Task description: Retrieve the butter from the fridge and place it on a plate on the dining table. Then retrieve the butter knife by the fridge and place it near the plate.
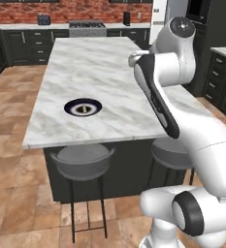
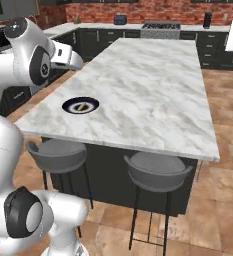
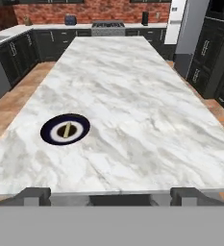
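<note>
Gripper (image 3: 111,194) wide open — empty, in front of the dining table (image 3: 132,110).

A red brick wall (image 3: 108,10) closes the far end of the kitchen; dark cabinets (image 1: 29,46) and a steel stove (image 1: 87,28) stand below that wall; terracotta floor tiles (image 1: 10,131) spread from it toward two grey stools (image 2: 155,175) (round-seated, on thin black legs).

1. Dining table (image 3: 147,110): one, marble-topped.
2. Plate (image 3: 50,135): one, at 8 o'clock on the table top.
3. Butter (image 3: 67,129): one stick, on the plate.
4. Stools: two, one (image 2: 58,152) beside another (image 2: 157,171).
5. Fridge (image 3: 185,29): one, at 1 o'clock.
</note>
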Tool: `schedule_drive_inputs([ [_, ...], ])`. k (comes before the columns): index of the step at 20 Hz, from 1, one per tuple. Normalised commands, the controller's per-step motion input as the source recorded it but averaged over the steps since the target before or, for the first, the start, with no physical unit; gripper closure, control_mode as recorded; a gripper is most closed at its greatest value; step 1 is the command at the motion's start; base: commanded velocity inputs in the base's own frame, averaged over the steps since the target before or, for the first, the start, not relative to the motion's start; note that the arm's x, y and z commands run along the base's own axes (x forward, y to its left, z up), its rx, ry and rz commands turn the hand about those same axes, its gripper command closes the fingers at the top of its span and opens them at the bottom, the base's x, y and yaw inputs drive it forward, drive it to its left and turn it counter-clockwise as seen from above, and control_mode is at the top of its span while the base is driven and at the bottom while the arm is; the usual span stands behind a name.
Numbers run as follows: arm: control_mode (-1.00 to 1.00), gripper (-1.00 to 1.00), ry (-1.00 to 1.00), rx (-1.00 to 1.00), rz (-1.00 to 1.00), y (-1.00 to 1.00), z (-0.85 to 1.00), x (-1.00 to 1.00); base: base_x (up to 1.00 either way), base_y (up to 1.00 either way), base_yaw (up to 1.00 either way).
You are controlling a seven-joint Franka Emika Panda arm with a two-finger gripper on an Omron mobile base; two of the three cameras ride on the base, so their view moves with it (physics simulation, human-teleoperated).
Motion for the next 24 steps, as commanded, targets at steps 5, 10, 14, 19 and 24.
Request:
schedule_drive_inputs([
  [5, 1.00, -1.00, 0.00, 0.00, 0.00, 0.00, 0.00, 0.00, -0.19, -1.00, -0.08],
  [10, 1.00, -1.00, 0.00, 0.00, 0.00, 0.00, 0.00, 0.00, -0.06, -1.00, -0.07],
  [14, 1.00, -1.00, 0.00, 0.00, 0.00, 0.00, 0.00, 0.00, 0.00, -1.00, -0.06],
  [19, 1.00, -1.00, 0.00, 0.00, 0.00, 0.00, 0.00, 0.00, 0.15, -1.00, -0.08],
  [24, 1.00, -1.00, 0.00, 0.00, 0.00, 0.00, 0.00, 0.00, 0.73, -0.87, -0.02],
])
